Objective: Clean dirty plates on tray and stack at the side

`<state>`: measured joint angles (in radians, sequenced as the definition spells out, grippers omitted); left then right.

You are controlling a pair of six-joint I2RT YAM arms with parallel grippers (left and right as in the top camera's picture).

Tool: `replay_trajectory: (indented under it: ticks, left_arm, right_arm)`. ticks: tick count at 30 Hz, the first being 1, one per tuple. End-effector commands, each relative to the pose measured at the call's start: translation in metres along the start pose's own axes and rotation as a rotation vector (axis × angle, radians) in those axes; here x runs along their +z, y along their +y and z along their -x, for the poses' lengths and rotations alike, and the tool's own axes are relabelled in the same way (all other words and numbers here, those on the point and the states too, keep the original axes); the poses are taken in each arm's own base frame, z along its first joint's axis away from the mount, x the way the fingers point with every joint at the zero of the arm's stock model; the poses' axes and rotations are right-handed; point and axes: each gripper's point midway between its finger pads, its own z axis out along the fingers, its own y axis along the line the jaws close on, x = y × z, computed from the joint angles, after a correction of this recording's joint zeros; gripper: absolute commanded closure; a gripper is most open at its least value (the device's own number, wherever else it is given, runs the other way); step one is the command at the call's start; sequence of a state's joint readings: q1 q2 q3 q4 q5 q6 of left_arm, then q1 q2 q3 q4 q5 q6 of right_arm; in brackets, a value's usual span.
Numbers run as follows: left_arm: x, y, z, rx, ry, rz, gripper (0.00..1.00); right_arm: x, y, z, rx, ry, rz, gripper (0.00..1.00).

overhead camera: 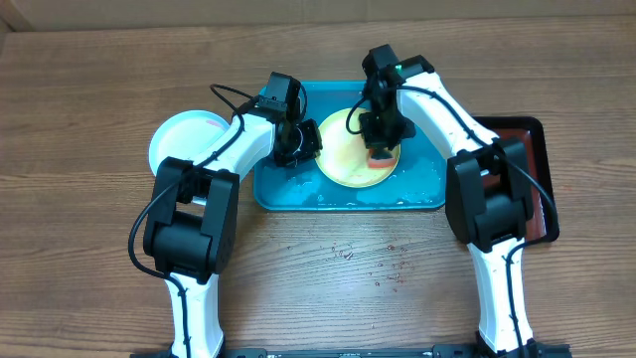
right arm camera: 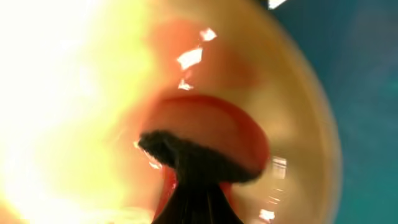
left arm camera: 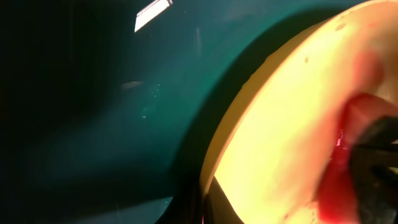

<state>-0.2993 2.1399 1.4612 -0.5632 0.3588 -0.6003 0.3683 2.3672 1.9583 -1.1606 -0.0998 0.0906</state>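
A pale yellow-green plate (overhead camera: pixel 343 164) with a red smear lies on the turquoise tray (overhead camera: pixel 283 194). My left gripper (overhead camera: pixel 306 145) is shut on the plate's left rim; the left wrist view shows the rim (left arm camera: pixel 249 106) between its jaws (left arm camera: pixel 208 208) above the tray floor (left arm camera: pixel 93 112). My right gripper (overhead camera: pixel 381 144) is shut on a red sponge (overhead camera: pixel 381 157) with a dark scouring face and presses it on the plate's right part. The right wrist view shows the sponge (right arm camera: pixel 211 130) on the wet plate (right arm camera: pixel 74 93). A pale blue-white plate (overhead camera: pixel 179 134) lies on the table left of the tray.
A dark red, black-rimmed tray (overhead camera: pixel 532 139) lies right of the turquoise tray, partly under my right arm. Water or foam lies along the turquoise tray's front edge (overhead camera: pixel 378 197). Small drops mark the table in front (overhead camera: pixel 388 268).
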Motion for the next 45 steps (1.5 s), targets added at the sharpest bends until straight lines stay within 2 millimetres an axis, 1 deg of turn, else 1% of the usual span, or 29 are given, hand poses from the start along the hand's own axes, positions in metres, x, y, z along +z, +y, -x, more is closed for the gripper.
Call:
replay_trajectory:
  ticks: [1,4,7,9,12,15,17,20,22,26,27,28,30,33,36,38,42,45]
  left_arm:
    - [0.014,0.014,-0.007,-0.041,0.049,0.011,0.96]
    - [0.013,0.015,-0.007,-0.043,0.053,0.002,0.96]
    - [0.013,0.014,-0.006,-0.042,0.053,0.001,0.96]
    - [0.013,0.014,-0.007,-0.041,0.054,0.0,0.96]
    - [0.013,0.013,-0.007,-0.042,0.058,-0.005,0.96]
    - [0.013,0.013,-0.008,-0.038,0.058,-0.005,0.96]
    - [0.013,0.013,-0.008,-0.039,0.059,-0.005,0.96]
    - [0.013,0.014,-0.008,-0.039,0.061,-0.003,0.96]
    - [0.013,0.014,-0.008,-0.037,0.061,-0.003,0.96]
    - [0.013,0.014,-0.009,-0.037,0.062,-0.002,0.96]
    - [0.013,0.014,-0.009,-0.038,0.064,-0.001,0.96]
    - [0.013,0.015,-0.01,-0.04,0.066,0.001,0.96]
    - [0.013,0.015,-0.01,-0.04,0.067,0.002,0.96]
    - [0.013,0.015,-0.01,-0.04,0.067,0.002,0.96]
    - [0.013,0.016,-0.009,-0.041,0.064,0.005,0.96]
    - [0.013,0.016,-0.009,-0.041,0.062,0.008,0.96]
    - [0.013,0.016,-0.008,-0.04,0.061,0.009,0.96]
    - [0.013,0.016,-0.008,-0.04,0.06,0.009,0.96]
  right_arm:
    - [0.033,0.05,-0.033,-0.045,0.118,0.183,0.96]
    - [0.033,0.069,-0.036,-0.036,0.131,0.29,0.96]
    - [0.028,0.09,-0.027,-0.042,0.097,0.395,0.96]
    - [0.027,0.1,-0.02,-0.031,0.069,0.426,0.96]
    - [0.026,0.111,-0.007,-0.009,0.016,0.441,0.96]
    - [0.028,0.108,0.006,0.035,-0.033,0.407,0.96]
    - [0.031,0.098,0.022,0.055,-0.103,0.343,0.96]
    - [0.032,0.075,0.047,0.081,-0.217,0.226,0.96]
    - [0.029,0.062,0.062,0.094,-0.282,0.173,0.96]
    - [0.021,0.038,0.088,0.124,-0.388,0.121,0.96]
    - [0.017,0.025,0.096,0.144,-0.424,0.091,0.96]
    - [0.016,0.017,0.099,0.157,-0.435,0.064,0.96]
    - [0.017,0.003,0.098,0.177,-0.435,0.018,0.96]
    - [0.018,-0.021,0.092,0.211,-0.415,-0.064,0.96]
    - [0.019,-0.041,0.08,0.242,-0.362,-0.109,0.96]
    - [0.02,-0.054,0.067,0.264,-0.306,-0.128,0.96]
    - [0.016,-0.07,0.042,0.295,-0.189,-0.161,0.96]
    - [0.007,-0.074,0.026,0.304,-0.114,-0.18,0.96]
